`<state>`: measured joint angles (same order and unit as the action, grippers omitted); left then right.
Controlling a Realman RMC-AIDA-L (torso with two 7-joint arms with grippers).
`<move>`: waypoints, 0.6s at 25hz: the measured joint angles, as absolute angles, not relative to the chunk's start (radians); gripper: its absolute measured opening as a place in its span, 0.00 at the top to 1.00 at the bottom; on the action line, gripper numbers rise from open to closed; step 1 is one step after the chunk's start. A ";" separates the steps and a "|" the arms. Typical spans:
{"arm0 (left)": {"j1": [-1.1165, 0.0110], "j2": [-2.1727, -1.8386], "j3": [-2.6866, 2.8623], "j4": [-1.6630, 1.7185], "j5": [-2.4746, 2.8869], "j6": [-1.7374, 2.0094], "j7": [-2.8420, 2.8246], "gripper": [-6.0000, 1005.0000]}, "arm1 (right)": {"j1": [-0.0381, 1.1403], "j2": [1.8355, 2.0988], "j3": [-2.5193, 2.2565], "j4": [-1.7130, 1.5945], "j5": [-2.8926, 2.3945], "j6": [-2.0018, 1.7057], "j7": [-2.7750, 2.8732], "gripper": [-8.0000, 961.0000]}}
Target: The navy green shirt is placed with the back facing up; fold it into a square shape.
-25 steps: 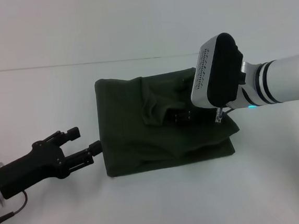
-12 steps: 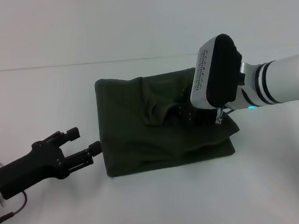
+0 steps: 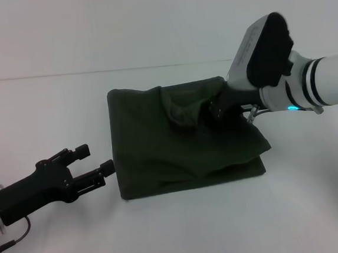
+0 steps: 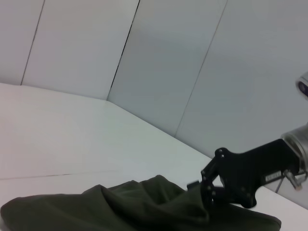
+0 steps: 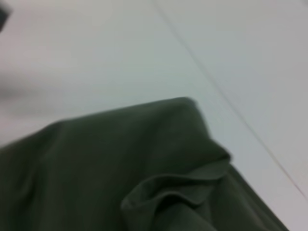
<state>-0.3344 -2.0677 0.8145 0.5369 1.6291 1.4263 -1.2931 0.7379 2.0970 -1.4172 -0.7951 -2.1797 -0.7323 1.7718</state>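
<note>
The navy green shirt (image 3: 159,151) lies folded into a rough rectangle in the middle of the white table, plain side up, with a raised crease near its far right part. My right gripper (image 3: 216,108) reaches in from the right, tilted upward, and is shut on a pinch of cloth at that crease. The left wrist view shows the shirt (image 4: 134,207) rising toward the right gripper (image 4: 209,195). The right wrist view shows the shirt (image 5: 144,168), folded and wrinkled. My left gripper (image 3: 96,158) stands open just left of the shirt's left edge, not touching it.
The white table (image 3: 49,113) stretches all around the shirt, with a pale wall behind it. The left arm's cable (image 3: 13,239) hangs near the front left corner.
The right gripper has tipped upward and drawn back toward the far right, lifting the cloth at the crease with it. The left arm has not moved.
</note>
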 joint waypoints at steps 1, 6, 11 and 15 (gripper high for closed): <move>-0.334 -2.068 0.815 0.537 1.629 1.426 -1.293 0.12 | 0.738 2.096 -1.398 -0.785 -2.159 -0.735 1.780 0.98; -0.334 -2.069 0.816 0.537 1.629 1.425 -1.293 0.12 | 0.756 2.091 -1.244 -0.714 -2.095 -0.783 1.844 0.98; -0.334 -2.069 0.820 0.537 1.629 1.418 -1.292 0.12 | 0.778 2.091 -1.123 -0.635 -2.092 -0.806 1.924 0.98; -0.334 -2.069 0.822 0.533 1.629 1.416 -1.292 0.12 | 0.792 2.093 -1.058 -0.565 -2.057 -0.802 1.966 0.98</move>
